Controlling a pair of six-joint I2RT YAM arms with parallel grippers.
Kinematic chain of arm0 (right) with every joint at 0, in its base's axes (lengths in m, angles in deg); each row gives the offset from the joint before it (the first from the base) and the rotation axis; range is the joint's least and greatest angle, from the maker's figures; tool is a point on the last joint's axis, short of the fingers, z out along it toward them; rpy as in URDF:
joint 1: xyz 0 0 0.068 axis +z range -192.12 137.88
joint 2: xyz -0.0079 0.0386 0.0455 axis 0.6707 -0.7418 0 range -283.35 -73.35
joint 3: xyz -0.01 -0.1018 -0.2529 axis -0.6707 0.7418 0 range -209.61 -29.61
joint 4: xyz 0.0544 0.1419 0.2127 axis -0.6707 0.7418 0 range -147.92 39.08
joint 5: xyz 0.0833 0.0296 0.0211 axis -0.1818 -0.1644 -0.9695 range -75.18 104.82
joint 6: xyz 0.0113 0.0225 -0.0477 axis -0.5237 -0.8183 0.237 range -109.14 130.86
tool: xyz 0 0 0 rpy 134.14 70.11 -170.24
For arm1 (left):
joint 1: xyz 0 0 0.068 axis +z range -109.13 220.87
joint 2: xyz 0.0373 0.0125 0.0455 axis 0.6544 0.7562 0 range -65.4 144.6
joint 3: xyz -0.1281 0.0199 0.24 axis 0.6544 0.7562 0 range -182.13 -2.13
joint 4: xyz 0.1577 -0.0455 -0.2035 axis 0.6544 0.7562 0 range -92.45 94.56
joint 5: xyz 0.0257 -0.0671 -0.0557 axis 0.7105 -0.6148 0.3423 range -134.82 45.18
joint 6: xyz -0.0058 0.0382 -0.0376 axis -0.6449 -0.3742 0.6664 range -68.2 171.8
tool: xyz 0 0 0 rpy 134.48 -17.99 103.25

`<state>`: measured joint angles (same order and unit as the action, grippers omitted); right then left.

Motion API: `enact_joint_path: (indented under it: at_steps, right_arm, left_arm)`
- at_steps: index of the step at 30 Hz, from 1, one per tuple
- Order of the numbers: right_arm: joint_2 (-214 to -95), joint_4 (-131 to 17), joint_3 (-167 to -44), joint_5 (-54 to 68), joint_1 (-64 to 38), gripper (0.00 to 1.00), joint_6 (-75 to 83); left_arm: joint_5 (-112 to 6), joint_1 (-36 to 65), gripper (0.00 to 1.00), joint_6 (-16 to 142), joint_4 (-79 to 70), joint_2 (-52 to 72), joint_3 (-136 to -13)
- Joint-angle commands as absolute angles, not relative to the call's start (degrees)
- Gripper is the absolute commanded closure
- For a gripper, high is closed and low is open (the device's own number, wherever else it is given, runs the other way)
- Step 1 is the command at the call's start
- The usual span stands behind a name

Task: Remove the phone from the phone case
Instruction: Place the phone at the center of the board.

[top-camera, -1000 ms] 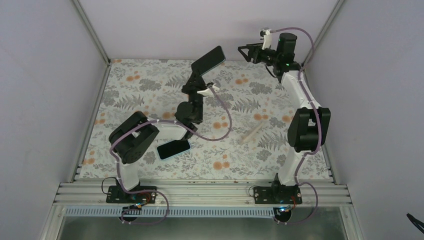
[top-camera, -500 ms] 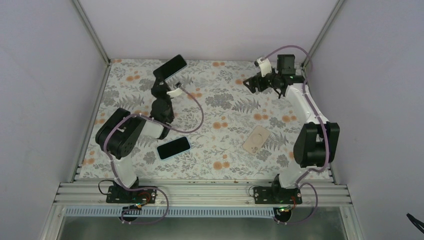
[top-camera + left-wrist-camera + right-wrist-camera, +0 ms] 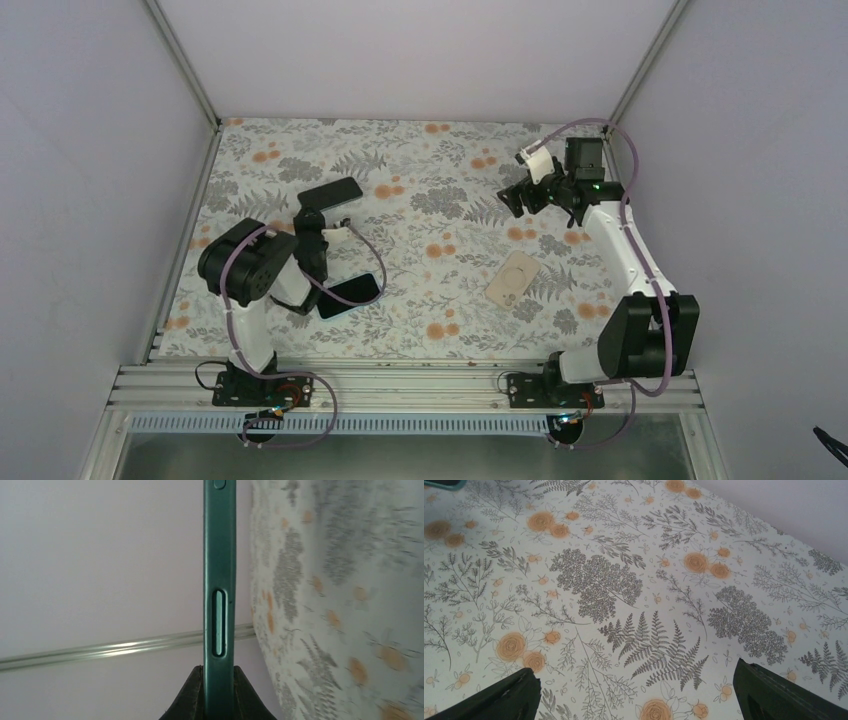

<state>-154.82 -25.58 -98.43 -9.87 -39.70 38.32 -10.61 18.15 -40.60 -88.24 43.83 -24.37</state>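
Observation:
My left gripper [image 3: 313,213] is shut on a dark phone [image 3: 328,193] and holds it above the left part of the table. In the left wrist view the phone [image 3: 218,580] shows edge-on, with a green side and a long button, clamped between my fingers [image 3: 192,700]. The beige phone case [image 3: 512,278] lies flat and empty on the floral table, right of centre. My right gripper [image 3: 520,196] hovers open and empty behind the case. In the right wrist view its fingers [image 3: 509,697] stand wide apart over bare cloth.
A second dark slab with a pale rim [image 3: 350,292] lies on the table by the left arm's elbow. The floral cloth [image 3: 440,250] covers the table. Pale walls enclose three sides. An aluminium rail [image 3: 400,385] runs along the near edge.
My left gripper swung the phone from the back middle to the left and down. The case dropped and came to lie flat. My right gripper moved nearer and lower, open.

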Motion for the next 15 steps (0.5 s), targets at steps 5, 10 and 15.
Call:
enact_joint_path:
  at_steps: [5,10,15]
  right_arm:
    - [-149.96,-25.33,-96.59,-9.47,-40.45,0.01,39.44]
    - [-148.17,-23.95,-97.19,-11.47,-40.51,0.01,39.33]
    - [-147.92,-22.81,-96.52,-12.99,-40.52,0.01,39.51]
  left_arm:
    - [-16.59,16.98,0.91,-42.88,-95.21,48.31,-16.77]
    - [-18.09,16.59,0.84,-41.93,-88.82,46.07,-13.84]
    - [-19.05,16.28,0.07,-34.99,-70.31,37.12,-15.54]
